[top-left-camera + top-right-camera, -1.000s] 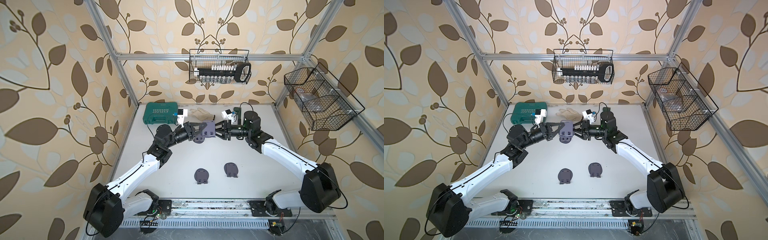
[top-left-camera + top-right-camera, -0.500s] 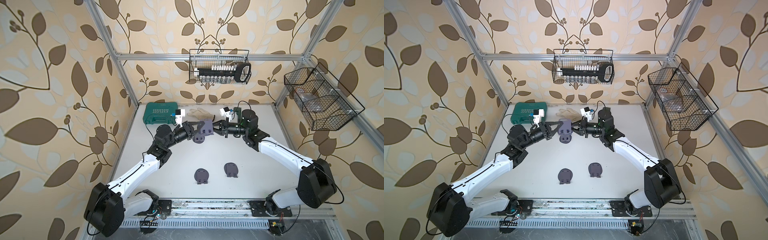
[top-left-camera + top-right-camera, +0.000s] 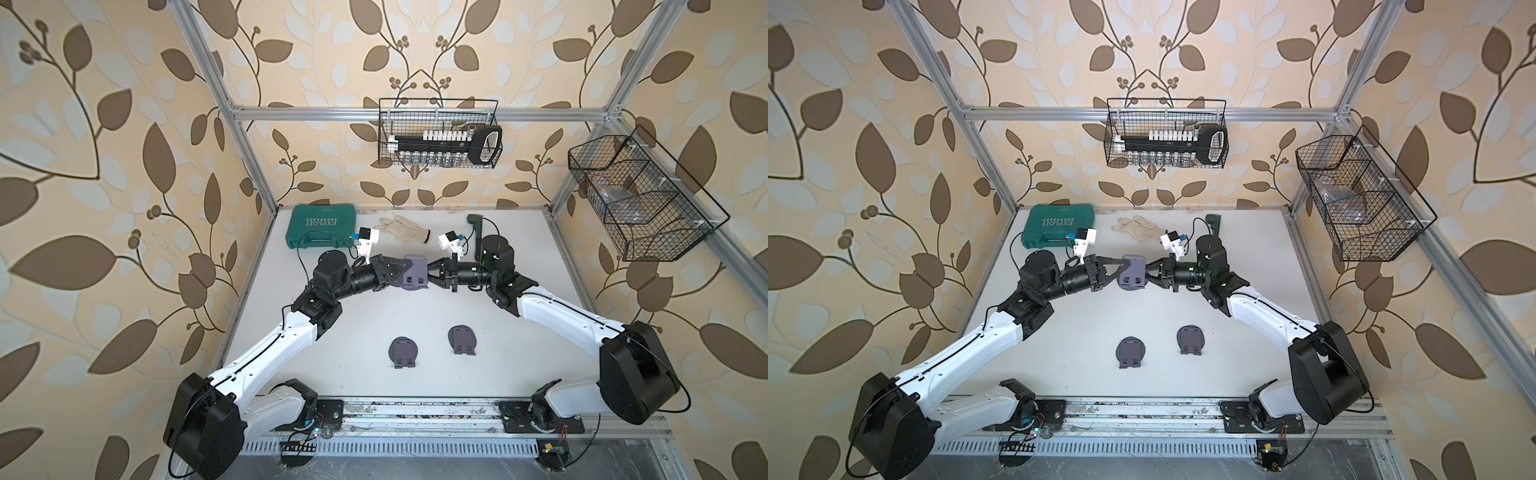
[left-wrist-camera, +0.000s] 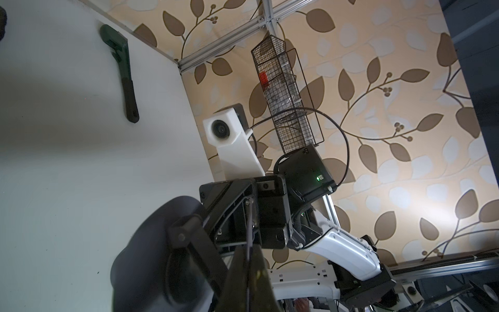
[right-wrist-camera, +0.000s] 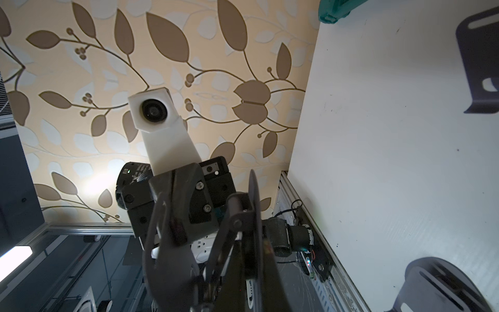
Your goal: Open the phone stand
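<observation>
A purple-grey phone stand (image 3: 413, 272) (image 3: 1133, 272) hangs in the air over the back of the table, held from both sides. My left gripper (image 3: 400, 272) (image 3: 1119, 270) is shut on its left side and my right gripper (image 3: 430, 274) (image 3: 1149, 273) is shut on its right side. In the left wrist view my left gripper (image 4: 248, 251) pinches a thin plate seen edge-on, with the stand's round plate (image 4: 151, 243) beside it. In the right wrist view my right gripper (image 5: 256, 251) clamps a thin plate edge-on, and the stand's other plate (image 5: 167, 256) stands apart from it.
Two more stands (image 3: 403, 351) (image 3: 462, 338) are near the table's front. At the back lie a green tool case (image 3: 322, 226), a white glove (image 3: 402, 227) and a green tool (image 3: 476, 226). Wire baskets (image 3: 438, 133) (image 3: 640, 195) hang on the back and right walls.
My right gripper has moved in to the stand and shut on its right side. My left gripper has kept its hold, and the stand has come down slightly.
</observation>
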`<action>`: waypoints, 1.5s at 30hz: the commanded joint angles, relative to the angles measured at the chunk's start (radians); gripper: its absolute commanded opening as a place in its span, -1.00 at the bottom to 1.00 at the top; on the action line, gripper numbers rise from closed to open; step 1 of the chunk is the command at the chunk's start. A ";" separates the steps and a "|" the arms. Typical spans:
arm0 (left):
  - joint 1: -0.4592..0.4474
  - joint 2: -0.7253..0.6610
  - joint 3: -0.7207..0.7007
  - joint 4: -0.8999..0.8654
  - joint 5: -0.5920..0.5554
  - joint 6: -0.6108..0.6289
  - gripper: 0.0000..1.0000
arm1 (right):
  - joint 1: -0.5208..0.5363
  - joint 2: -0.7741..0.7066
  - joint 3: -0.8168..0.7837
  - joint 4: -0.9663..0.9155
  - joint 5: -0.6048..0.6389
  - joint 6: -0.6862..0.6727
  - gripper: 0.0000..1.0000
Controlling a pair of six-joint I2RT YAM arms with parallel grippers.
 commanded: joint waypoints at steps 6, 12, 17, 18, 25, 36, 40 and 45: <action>-0.023 -0.040 0.210 0.356 0.000 0.274 -1.00 | 0.090 0.072 -0.089 -0.199 -0.134 -0.011 -1.00; 0.007 -0.025 0.190 0.432 -0.025 0.323 -1.00 | 0.090 0.089 -0.116 -0.095 -0.177 0.076 -1.00; 0.024 -0.005 0.148 0.494 -0.063 0.360 -1.00 | 0.090 0.072 -0.137 -0.053 -0.182 0.117 -1.00; 0.031 0.003 0.141 0.508 -0.071 0.359 -1.00 | 0.091 0.058 -0.133 -0.079 -0.178 0.098 -1.00; 0.105 0.086 0.160 0.584 -0.072 0.273 -1.00 | 0.093 -0.035 -0.056 -0.390 -0.137 -0.111 -1.00; 0.112 0.190 0.098 0.780 -0.190 0.184 -1.00 | 0.103 -0.065 -0.073 -0.271 -0.171 -0.036 -1.00; 0.112 0.246 0.099 0.857 -0.197 0.138 -1.00 | 0.109 -0.070 -0.072 -0.245 -0.195 -0.023 -1.00; 0.111 0.306 0.099 0.933 -0.193 0.078 -1.00 | 0.112 -0.068 -0.080 -0.185 -0.218 0.015 -1.00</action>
